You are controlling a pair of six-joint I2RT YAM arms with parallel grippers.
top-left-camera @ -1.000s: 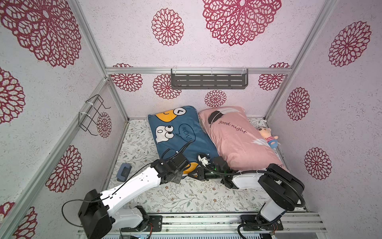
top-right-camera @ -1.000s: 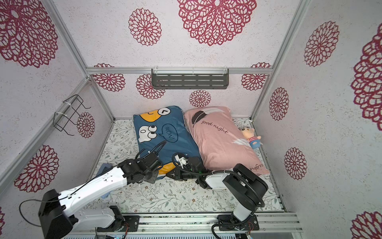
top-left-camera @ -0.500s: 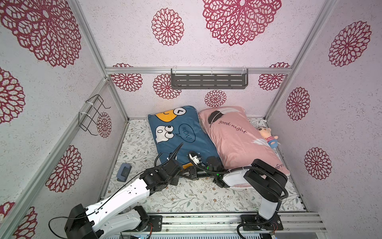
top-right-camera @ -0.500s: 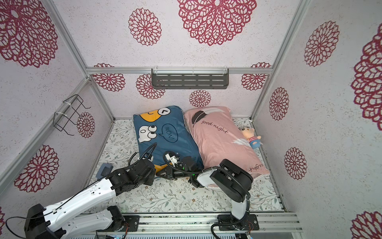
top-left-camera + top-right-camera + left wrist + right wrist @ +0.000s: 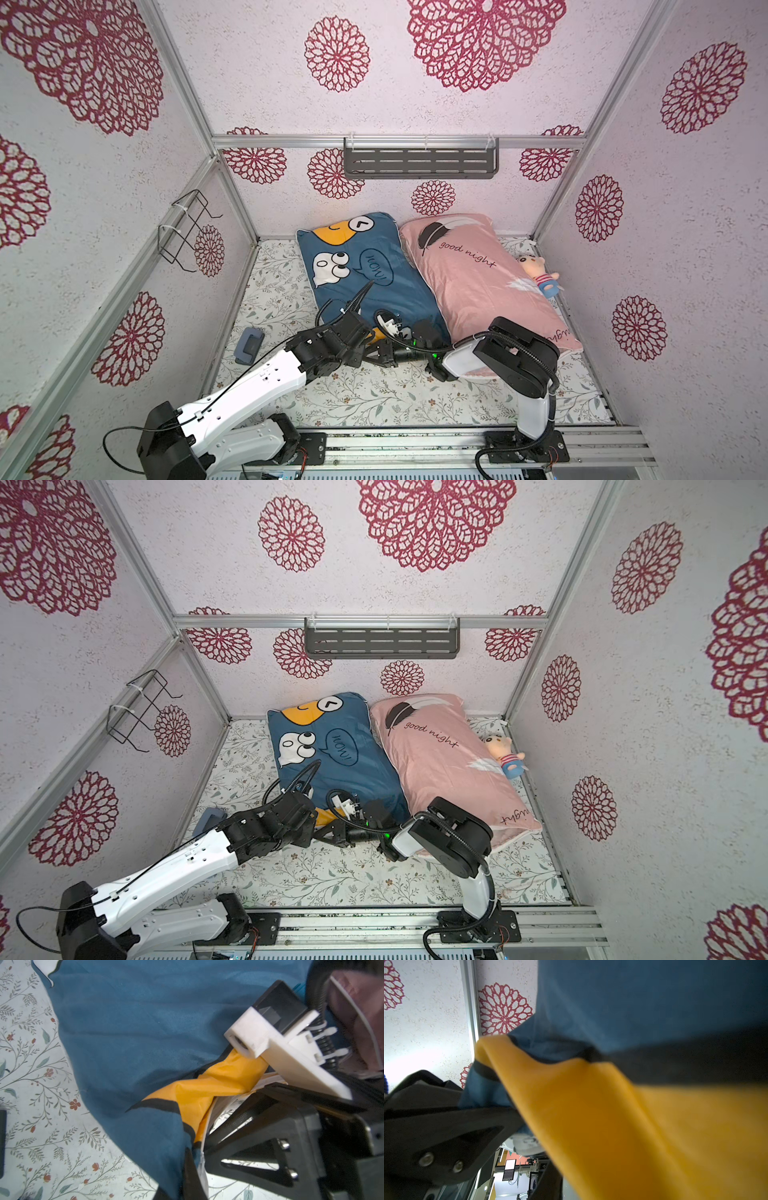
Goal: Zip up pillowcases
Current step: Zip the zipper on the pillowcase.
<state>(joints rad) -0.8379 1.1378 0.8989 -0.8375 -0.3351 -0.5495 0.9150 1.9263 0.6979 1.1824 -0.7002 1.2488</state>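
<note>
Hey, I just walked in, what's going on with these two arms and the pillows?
Both arms are at the near end of the blue pillowcase, the one being zipped. The left gripper has its fingers shut on the blue fabric at that edge; the right gripper appears closed on the orange patch beside it. The zipper pull itself is not visible. The pink pillowcase lies alongside, with no gripper on it.

Left arm point(image 5: 266, 374) — glossy white shells, chunky black joints. Right arm point(image 5: 461, 361) matches, a green light point(image 5: 434, 355) glowing at its wrist. Black ribbed cables point(image 5: 359, 293) loop off both — white camera bracket point(image 5: 270, 1043), silver screws point(image 5: 285, 1145).
</note>
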